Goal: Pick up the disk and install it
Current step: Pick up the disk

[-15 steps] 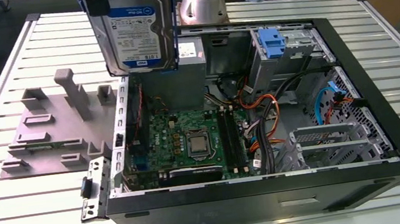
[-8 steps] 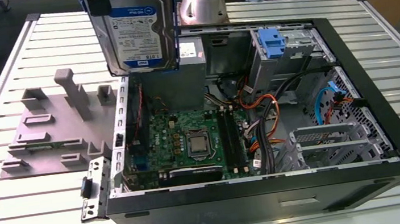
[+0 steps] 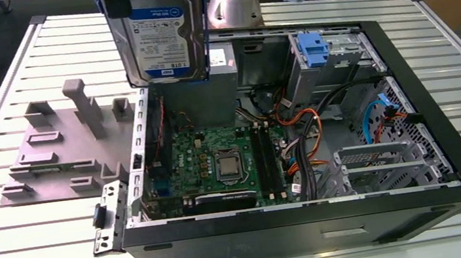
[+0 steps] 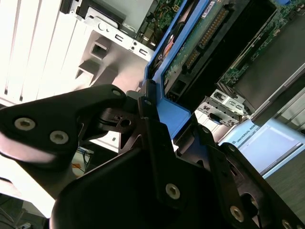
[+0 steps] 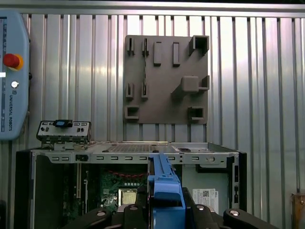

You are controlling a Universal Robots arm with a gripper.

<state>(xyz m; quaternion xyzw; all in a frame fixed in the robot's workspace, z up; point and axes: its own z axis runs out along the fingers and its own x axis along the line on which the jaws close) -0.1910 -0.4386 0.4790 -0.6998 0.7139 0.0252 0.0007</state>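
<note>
Aluminium slats make up the table, which fills the exterior view from edge to edge and gives everything a flat, ribbed bed. Lying on its side across the centre and right of that view is the open computer case, its panel off so the bays and board face upward, presumably so the arm can come in from above. On the exterior view's left sits a grey fixture plate with upright posts and slots, which I judge to be a rack for keeping parts standing on edge and easy to grasp; one pair of its slots holds a thin module, the others look vacant. The disk hangs at the upper centre-left of the exterior view, clear of the table and above the case's rear edge, label facing the camera and carried on edge. The gripper is clamped narrowly on the disk's blue bracket, likely because that plastic rim offers a firm hold away from the circuit side seen in the second wrist view. Another blue-tabbed drive sits in the bay at upper right.
</note>
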